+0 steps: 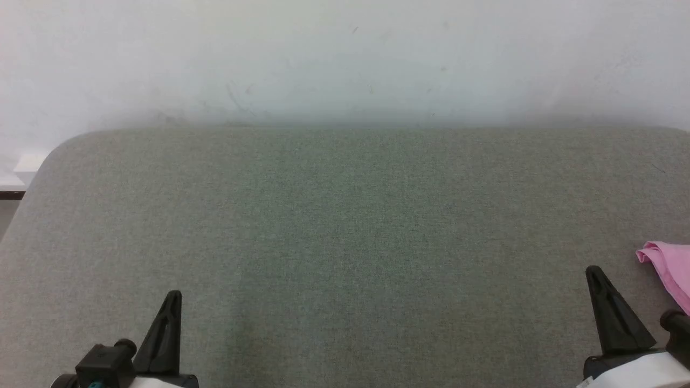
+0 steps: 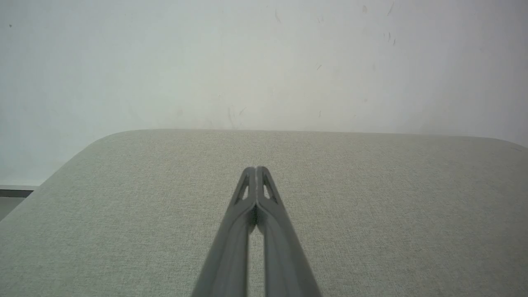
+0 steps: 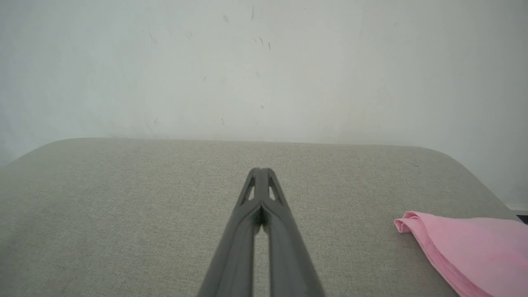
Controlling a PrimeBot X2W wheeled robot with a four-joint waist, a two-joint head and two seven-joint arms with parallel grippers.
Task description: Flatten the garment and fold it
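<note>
Currently the dark two-fingered left gripper [image 2: 256, 170] and right gripper [image 3: 260, 170] are hovering pinched closed, empty, over the grey fabric tabletop [image 1: 345, 215]. The light pink soft-fabric garment [image 3: 466, 243] is lying layered to the right gripper's right, likely needing that gripper opening wide at its edge.

This looks like a plain indoor workroom, the kind used as a test lab. A grey fabric-covered table [image 1: 323, 226] with rounded corners stands against a scuffed white wall [image 1: 345, 59].
</note>
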